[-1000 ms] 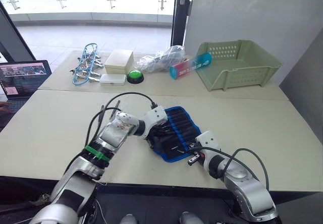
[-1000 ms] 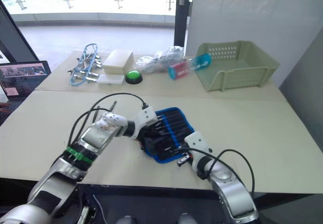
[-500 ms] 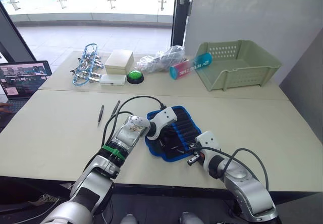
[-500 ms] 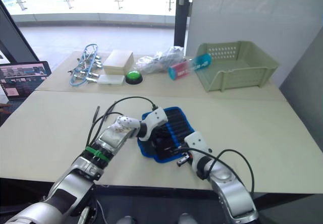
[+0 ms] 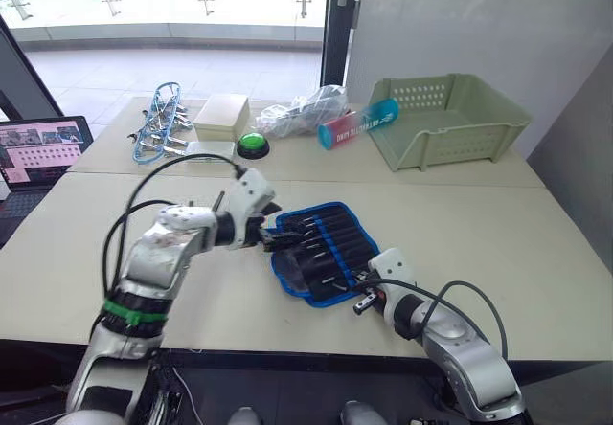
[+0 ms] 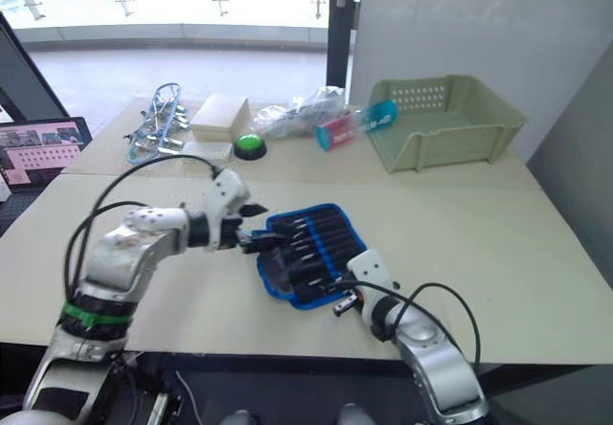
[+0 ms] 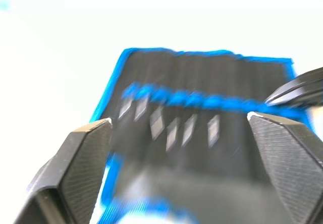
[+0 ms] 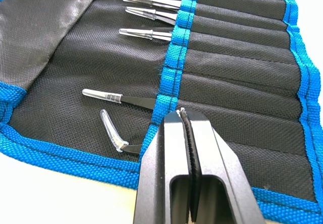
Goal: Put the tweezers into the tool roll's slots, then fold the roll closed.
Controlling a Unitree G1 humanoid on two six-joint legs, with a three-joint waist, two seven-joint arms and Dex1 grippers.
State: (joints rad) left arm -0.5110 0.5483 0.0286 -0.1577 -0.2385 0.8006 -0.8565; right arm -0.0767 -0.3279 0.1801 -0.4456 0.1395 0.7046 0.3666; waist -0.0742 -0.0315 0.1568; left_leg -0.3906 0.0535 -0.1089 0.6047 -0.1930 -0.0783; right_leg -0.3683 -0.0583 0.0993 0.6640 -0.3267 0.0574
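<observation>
Now my left hand [image 5: 271,238] has pulled back from over the tool roll [image 5: 324,250] to its left edge, fingers spread wide and holding nothing. A second ago it lay across the slots [image 8: 237,77]; now they show plainly, the tweezers [image 8: 146,32] seated in them with capped tips poking out. My right hand [image 8: 187,148] is pinched shut on nothing at the roll's near edge. The roll lies open and flat on the bench [image 5: 86,234], and I judge picking up the tweezers still on the bench comes next.
</observation>
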